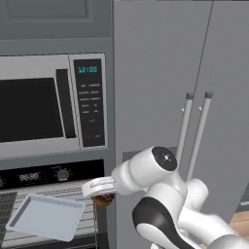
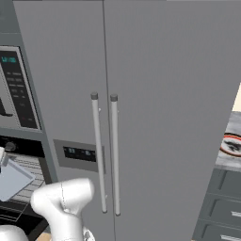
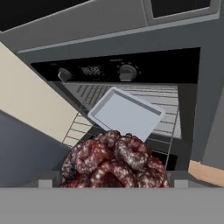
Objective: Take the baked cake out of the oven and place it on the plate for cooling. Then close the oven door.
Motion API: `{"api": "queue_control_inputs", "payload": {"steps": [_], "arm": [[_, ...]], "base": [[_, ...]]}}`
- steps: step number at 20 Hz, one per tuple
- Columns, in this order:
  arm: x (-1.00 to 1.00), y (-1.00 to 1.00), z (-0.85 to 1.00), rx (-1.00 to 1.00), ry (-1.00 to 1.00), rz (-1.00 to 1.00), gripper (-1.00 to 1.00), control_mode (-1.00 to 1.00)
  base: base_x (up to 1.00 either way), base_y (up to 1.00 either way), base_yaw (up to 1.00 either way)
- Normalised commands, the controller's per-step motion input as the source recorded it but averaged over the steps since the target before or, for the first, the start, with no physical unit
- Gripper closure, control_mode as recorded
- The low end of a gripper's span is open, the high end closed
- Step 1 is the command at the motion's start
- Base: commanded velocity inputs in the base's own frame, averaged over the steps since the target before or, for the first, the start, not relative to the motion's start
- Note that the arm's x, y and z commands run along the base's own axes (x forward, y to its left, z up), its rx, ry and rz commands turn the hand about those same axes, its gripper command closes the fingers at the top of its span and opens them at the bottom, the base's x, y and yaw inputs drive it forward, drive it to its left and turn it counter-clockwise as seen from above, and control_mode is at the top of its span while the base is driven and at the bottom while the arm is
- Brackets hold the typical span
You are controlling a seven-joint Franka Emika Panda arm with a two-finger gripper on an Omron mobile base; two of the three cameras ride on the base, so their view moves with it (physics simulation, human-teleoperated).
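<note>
Our gripper [image 1: 103,194] held the baked cake [image 1: 103,198] between its jaws, which stood wide around the lump; in the hand view the cake [image 3: 114,161] sat right at the fingertips, bulging up between them, reddish-brown and knobbly. We saw the hand just in front of the oven [image 1: 53,177], beside the right edge of its opening, with the cake hanging under the white wrist and clear of the racks. The baking tray [image 1: 44,216] lay tilted on a wire rack, near the cake but apart from it.

We judged the main risk to be the grip itself: the cake is lumpy and looks soft, so a wide hold on it could slip or crush it during a fast swing. The plate [image 2: 231,144] sat well apart, on the counter beyond the refrigerator [image 2: 141,94], so the carry would be long. We also worried that the arm could clip the refrigerator's handles [image 2: 106,155] or its front on the way across. We could not see the oven door in these frames, and closing it remained undone; a low sweep might strike it.
</note>
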Motion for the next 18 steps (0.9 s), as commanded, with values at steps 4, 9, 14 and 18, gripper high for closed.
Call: {"api": "queue_control_inputs", "payload": {"steps": [4,9,14,18], "arm": [[-0.04,-0.03,0.0,0.0,0.0,0.0,1.0,-1.0],[-0.09,-0.03,0.0,0.0,-0.01,0.0,1.0,1.0],[0.0,0.0,0.0,0.0,0.0,0.0,1.0,1.0],[0.0,0.0,0.0,0.0,0.0,0.0,1.0,1.0]], "base": [[0.0,0.0,0.0],[-0.59,-0.06,-0.02],[-0.7,-0.07,-0.18],[-0.35,-0.32,-0.35]]}}
